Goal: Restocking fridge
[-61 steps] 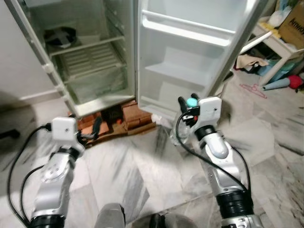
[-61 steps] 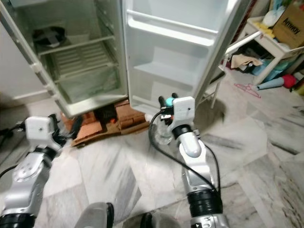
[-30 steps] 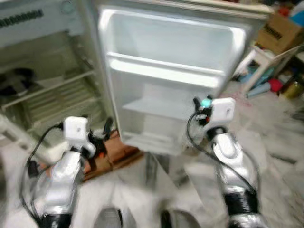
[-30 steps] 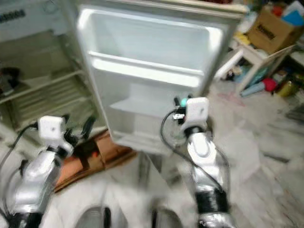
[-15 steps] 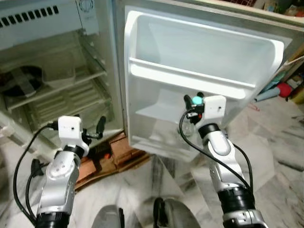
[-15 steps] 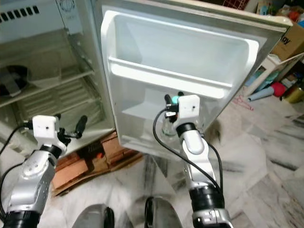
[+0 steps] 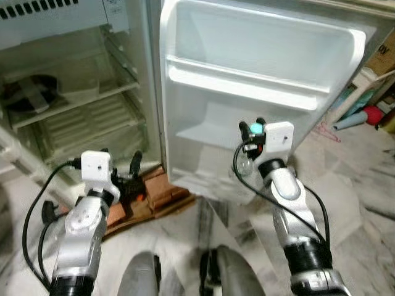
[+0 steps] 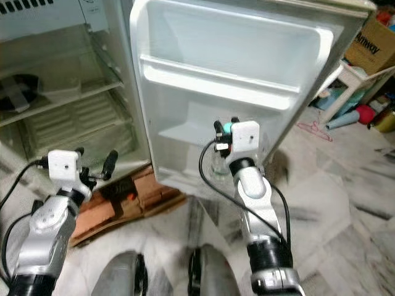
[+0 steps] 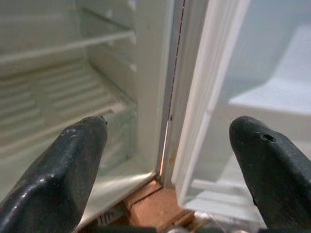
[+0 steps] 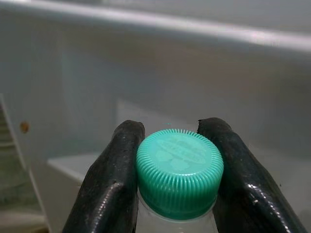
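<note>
My right gripper (image 7: pixel 252 127) is shut on the teal cap of a clear bottle (image 7: pixel 245 164), which hangs upright just in front of the open fridge door (image 7: pixel 259 92). The bottle is level with the door's lower shelf (image 7: pixel 207 132). Both black fingers (image 10: pixel 116 179) press the cap's sides in the right wrist view. My left gripper (image 7: pixel 120 168) is open and holds nothing, low in front of the fridge body (image 7: pixel 80 105). Its fingers (image 9: pixel 63 174) frame the door hinge edge in the left wrist view.
A dark item (image 7: pixel 28 102) lies on the fridge's upper shelf. Brown cardboard and bricks (image 7: pixel 145 197) sit under the fridge front. A white stool (image 8: pixel 345 77), a cardboard box (image 8: pixel 373 43) and clutter stand at the right. The floor is grey marble tile (image 7: pixel 358 203).
The view has closed in on the fridge door and is still moving. My right gripper still holds the bottle, now near the lower door shelf. The left gripper stays open.
</note>
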`<state>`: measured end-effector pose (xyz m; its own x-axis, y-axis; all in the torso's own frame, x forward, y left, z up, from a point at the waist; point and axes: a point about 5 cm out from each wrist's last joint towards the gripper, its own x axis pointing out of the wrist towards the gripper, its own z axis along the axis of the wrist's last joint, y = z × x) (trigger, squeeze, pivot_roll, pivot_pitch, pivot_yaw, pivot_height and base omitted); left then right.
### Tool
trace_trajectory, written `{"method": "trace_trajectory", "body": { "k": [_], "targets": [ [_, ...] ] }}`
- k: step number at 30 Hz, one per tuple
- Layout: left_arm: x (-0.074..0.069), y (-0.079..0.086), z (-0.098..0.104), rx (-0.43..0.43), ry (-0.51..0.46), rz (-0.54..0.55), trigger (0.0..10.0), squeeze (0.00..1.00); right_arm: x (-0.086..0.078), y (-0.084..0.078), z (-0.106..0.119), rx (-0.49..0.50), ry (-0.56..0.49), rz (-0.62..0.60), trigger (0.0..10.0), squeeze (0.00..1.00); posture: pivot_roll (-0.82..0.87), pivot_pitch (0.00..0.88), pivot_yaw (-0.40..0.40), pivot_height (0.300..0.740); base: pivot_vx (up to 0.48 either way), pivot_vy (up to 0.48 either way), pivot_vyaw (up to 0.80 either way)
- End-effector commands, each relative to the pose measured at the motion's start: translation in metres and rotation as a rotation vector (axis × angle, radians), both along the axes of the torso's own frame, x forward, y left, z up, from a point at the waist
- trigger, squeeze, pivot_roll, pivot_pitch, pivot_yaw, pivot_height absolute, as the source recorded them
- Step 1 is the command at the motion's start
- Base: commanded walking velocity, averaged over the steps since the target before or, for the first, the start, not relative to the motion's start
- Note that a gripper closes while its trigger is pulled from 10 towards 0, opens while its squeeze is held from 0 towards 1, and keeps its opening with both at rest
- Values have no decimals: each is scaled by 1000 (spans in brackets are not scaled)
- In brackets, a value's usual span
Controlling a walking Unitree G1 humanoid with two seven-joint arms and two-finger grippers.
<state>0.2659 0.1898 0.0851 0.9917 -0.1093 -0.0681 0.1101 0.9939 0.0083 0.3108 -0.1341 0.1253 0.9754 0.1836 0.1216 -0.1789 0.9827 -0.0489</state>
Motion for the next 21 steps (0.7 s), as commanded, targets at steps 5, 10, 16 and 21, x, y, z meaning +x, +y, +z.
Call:
{"method": "trace_trajectory", "body": {
  "k": [5,10,16,21],
  "targets": [
    [0,-1,-1,16,7,1,10000,0,2,-3,2,-4,-14,-5,10000,0,67,151,-62,641,0,0,0],
    [0,0,0,37,0,9,10000,0,4,-4,4,-4,-21,-6,10000,0,68,154,-62,641,0,0,0],
    [0,2,1,46,-4,22,10000,0,6,0,7,17,-29,26,10000,0,68,157,-62,641,0,0,0],
    [0,2,1,46,-6,26,10000,0,6,5,8,29,-29,64,10000,0,67,158,-65,641,112,0,0]
  ]
}}
